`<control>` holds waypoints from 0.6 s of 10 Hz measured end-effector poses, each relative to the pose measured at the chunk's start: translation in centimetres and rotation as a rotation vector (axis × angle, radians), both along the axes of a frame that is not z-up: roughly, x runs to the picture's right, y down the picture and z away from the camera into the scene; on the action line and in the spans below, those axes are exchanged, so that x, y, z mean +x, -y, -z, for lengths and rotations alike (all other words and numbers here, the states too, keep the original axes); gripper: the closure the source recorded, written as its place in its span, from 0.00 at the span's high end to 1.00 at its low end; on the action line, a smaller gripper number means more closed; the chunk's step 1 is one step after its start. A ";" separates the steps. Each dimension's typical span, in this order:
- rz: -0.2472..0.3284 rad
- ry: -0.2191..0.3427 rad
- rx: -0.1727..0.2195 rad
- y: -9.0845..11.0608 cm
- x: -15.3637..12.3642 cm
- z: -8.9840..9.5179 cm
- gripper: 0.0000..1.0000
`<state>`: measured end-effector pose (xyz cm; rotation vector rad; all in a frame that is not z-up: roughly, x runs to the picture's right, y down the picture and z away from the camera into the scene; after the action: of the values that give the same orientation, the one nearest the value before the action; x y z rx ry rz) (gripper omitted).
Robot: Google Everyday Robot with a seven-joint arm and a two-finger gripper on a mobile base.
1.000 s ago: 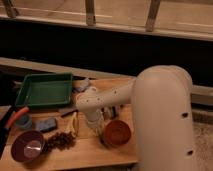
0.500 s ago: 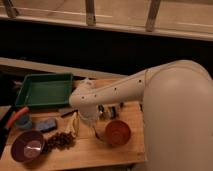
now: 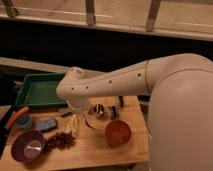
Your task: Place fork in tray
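The green tray lies at the back left of the wooden table. My arm reaches in from the right, and its wrist hangs over the tray's near right corner. The gripper points down below the wrist, just right of the tray's rim, and it is shut. I cannot make out the fork; the arm and wrist hide whatever is at the fingers.
An orange bowl stands at the front right and a purple bowl at the front left. Between them are a dark cluster, a pale object, a blue sponge and a metal cup.
The arm has swung left from over the middle of the table to the tray's right corner. The objects on the table have not moved.
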<state>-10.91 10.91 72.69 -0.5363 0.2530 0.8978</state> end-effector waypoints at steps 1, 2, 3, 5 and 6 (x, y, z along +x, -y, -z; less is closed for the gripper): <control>-0.003 0.003 0.028 2.3 -0.7 0.2 0.00; -0.009 0.019 0.051 4.2 -2.1 0.6 0.00; -0.024 0.041 0.071 6.0 -3.0 1.0 0.00; -0.148 0.176 0.107 11.3 -3.4 1.3 0.00; -0.211 0.242 0.125 13.5 -3.0 1.3 0.00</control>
<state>-13.94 -2.55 71.43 -0.5566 -0.0810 1.0350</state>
